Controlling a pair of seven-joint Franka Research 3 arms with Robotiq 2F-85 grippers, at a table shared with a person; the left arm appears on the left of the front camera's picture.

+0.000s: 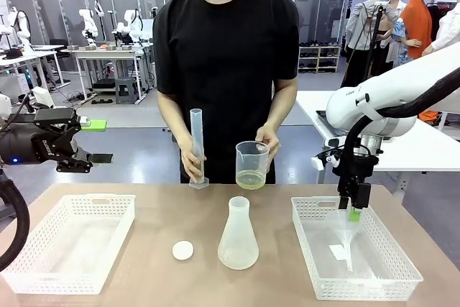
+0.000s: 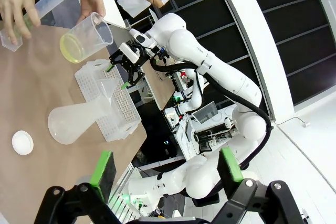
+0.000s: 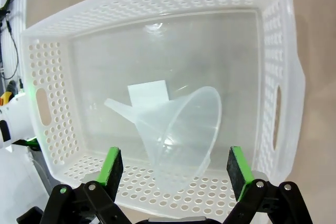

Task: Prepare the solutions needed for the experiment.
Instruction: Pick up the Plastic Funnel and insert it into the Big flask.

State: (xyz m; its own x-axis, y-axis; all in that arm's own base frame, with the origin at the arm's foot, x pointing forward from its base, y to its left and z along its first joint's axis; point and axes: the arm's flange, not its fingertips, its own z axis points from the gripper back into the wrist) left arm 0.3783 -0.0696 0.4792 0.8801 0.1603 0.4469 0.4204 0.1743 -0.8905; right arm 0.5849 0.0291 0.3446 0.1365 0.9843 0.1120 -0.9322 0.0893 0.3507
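Hovering your right hand (image 1: pixel 353 210), spread wide, over the funnel (image 3: pixel 181 129) right of the flask (image 1: pixel 238 239), likely for its wide cone end; your left hand (image 2: pixel 168 167) is hanging wide, far left of it.

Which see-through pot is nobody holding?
The cone-shaped flask, standing alone mid-table. The person holds the other two: the tall cylinder and the beaker with yellow liquid.

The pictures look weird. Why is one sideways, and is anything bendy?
Left wrist view: the camera is rolled, so the table stands sideways. Right wrist view: the wide lens bows the basket; the funnel is sharp. Front view: even light, faint shadows.
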